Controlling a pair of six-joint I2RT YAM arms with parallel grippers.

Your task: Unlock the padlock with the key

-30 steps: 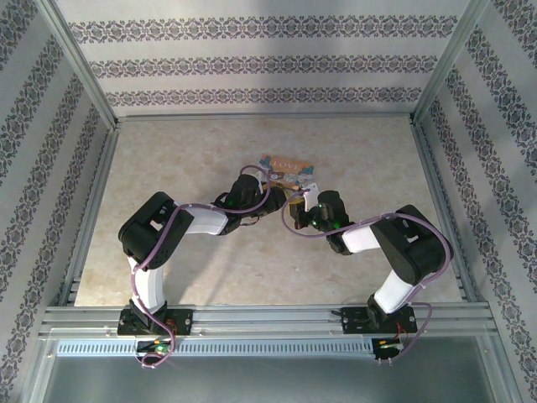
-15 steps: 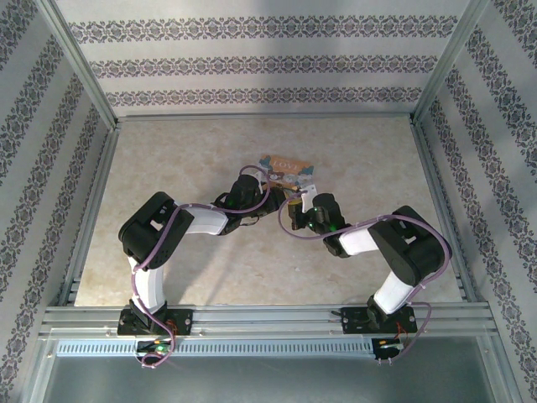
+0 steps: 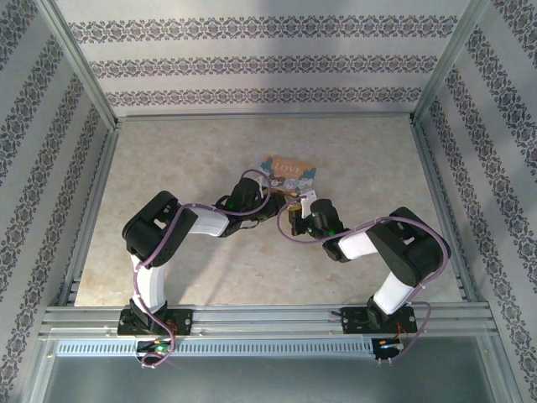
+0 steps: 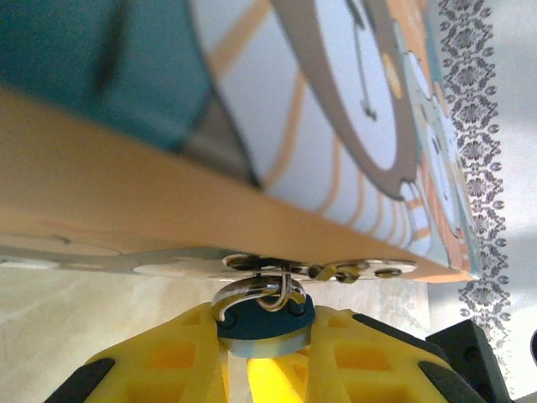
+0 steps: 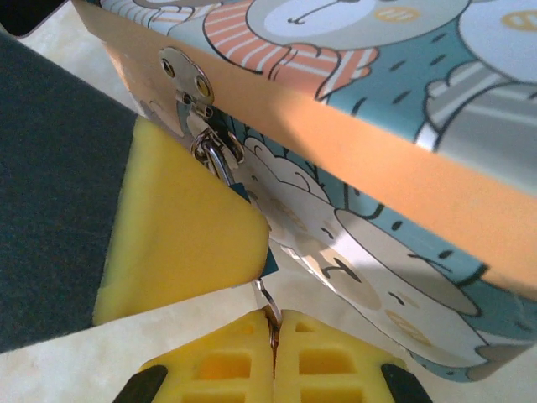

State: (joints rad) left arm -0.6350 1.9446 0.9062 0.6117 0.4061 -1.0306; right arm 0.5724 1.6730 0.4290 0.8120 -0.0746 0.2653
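The padlock [image 4: 267, 323] is a small blue body with a silvery shackle [image 4: 256, 292] hooked through the hasp [image 5: 186, 74] of an orange "LOVE" box [image 3: 289, 174] with cartoon bears. My left gripper [image 4: 267, 336] is opening around the padlock's body from below. My right gripper [image 5: 273, 323] is shut on the key [image 5: 268, 304], a thin silvery blade that points up at the padlock's blue corner [image 5: 270, 262], just under the left gripper's yellow finger [image 5: 180, 227]. In the top view the left gripper [image 3: 273, 200] and right gripper [image 3: 300, 211] meet at the box's near edge.
The box stands on a pale marbled table [image 3: 185, 159] at mid depth, its front side [image 5: 377, 143] close over both grippers. Patterned walls and metal rails [image 3: 92, 210] enclose the table on three sides.
The right arm has come down a little. The box has turned a little squarer to the camera. The left gripper has opened slightly; the right grip is unchanged.
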